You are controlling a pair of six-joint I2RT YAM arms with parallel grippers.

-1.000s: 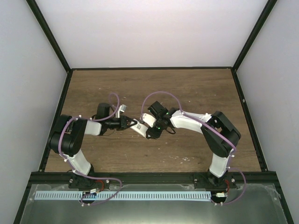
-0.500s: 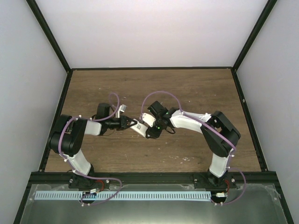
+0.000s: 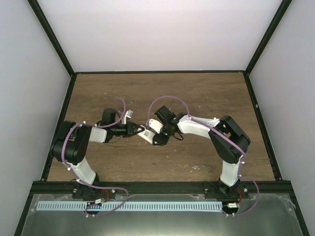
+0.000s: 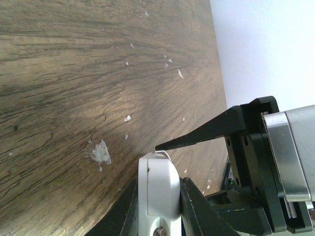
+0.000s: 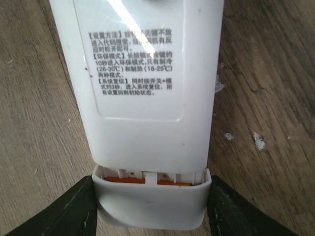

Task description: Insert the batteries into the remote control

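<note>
Mid-table, our left gripper (image 3: 138, 131) clamps the remote control (image 5: 147, 64). The batteries (image 5: 130, 181) sit inside. Our right gripper (image 5: 151, 212) pinches the cover (image 5: 150, 201), not yet seated. Next, we judge, it needs a straight push home.

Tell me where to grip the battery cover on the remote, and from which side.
Grip the battery cover across its two flat side edges, coming in from the remote control's open end. It sits partly slid on, batteries showing in the gap, and the left gripper holds the other end.
</note>
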